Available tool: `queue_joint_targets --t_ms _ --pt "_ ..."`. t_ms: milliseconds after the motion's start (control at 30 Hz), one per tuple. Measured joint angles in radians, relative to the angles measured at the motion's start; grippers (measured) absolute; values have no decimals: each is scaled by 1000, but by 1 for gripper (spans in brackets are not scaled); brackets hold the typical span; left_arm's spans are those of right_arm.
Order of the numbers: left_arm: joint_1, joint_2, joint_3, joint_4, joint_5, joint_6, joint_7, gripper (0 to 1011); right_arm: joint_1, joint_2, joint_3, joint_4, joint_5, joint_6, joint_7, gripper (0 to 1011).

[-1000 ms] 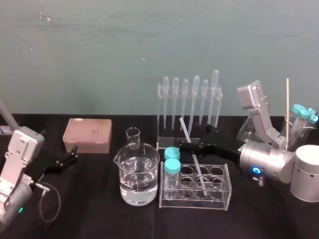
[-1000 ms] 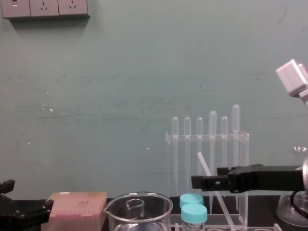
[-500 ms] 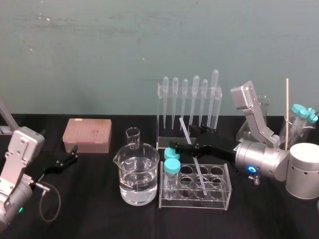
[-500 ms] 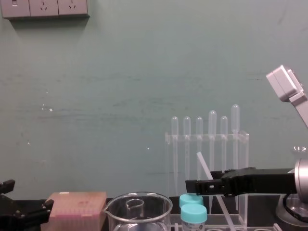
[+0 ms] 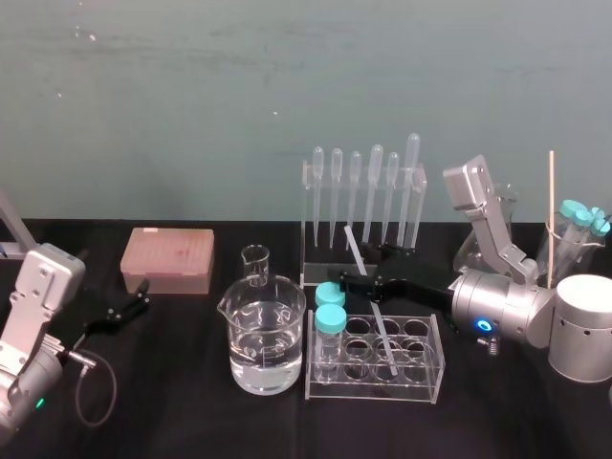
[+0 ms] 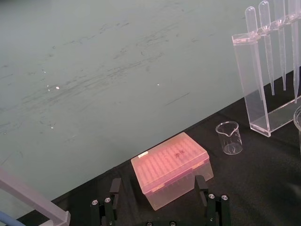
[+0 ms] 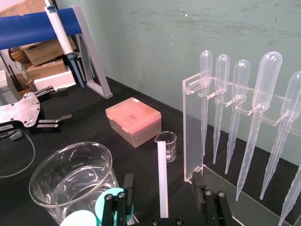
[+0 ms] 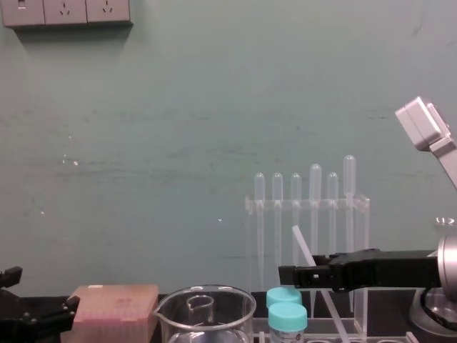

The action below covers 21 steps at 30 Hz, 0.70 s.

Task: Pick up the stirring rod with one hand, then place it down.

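Looking down from the head view, we see the grey-white right arm stretched nearly level toward the robot's left. Its elbow link is raised behind it, and its black flat-fingered right gripper (image 5: 352, 280) is held over the far side of the clear plastic test-tube rack (image 5: 421, 381). In the chest view we find the right gripper (image 8: 285, 274) lying horizontal in front of the clear acrylic pipette stand (image 8: 363, 214).

From the right wrist view we read its fingers (image 7: 127, 181) as spread apart, one on each side of the long thin translucent-white stirring rod (image 7: 162, 174). There is a gap on both sides, and nothing is clamped. The stirring rod (image 5: 355, 246) leans in a well of the rack, its foot low in the rack and its top tilted back toward the pipette stand, so it crosses the gripper between the fingers.

We see the left gripper (image 5: 129, 307) parked low at the black table's left, near the pink lidded tip box (image 5: 167, 258), its fingers (image 6: 114, 186) also parted.
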Motion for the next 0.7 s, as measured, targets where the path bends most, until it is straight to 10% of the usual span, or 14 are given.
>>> queue_joint_targets --t_ms 700 --pt "0 0 0 0 0 0 0 1000 -1 1 0 -1 1 2 -2 161"
